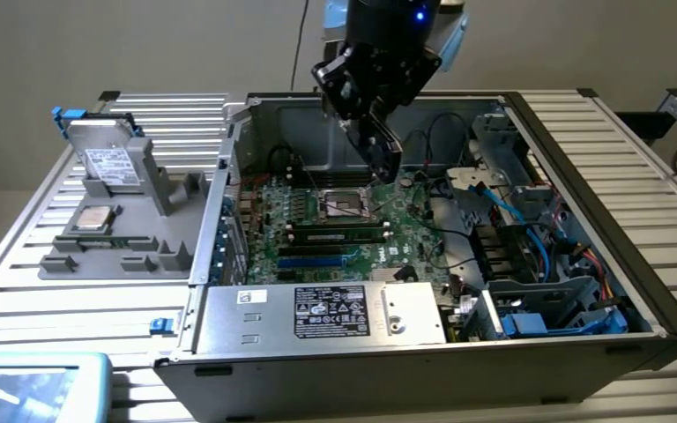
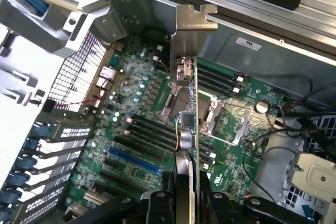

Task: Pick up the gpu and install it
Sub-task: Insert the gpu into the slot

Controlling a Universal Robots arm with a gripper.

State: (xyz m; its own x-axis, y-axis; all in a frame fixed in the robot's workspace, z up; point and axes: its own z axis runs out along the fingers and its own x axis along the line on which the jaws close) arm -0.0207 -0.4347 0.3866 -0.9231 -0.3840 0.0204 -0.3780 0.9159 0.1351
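Edgewise, gpu within the gripper

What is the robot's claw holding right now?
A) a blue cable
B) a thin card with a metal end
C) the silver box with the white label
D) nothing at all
B: the gripper is clamped on the thin gpu, whose metal bracket pokes out over the green motherboard.

The hand holds the gpu upright above the motherboard.
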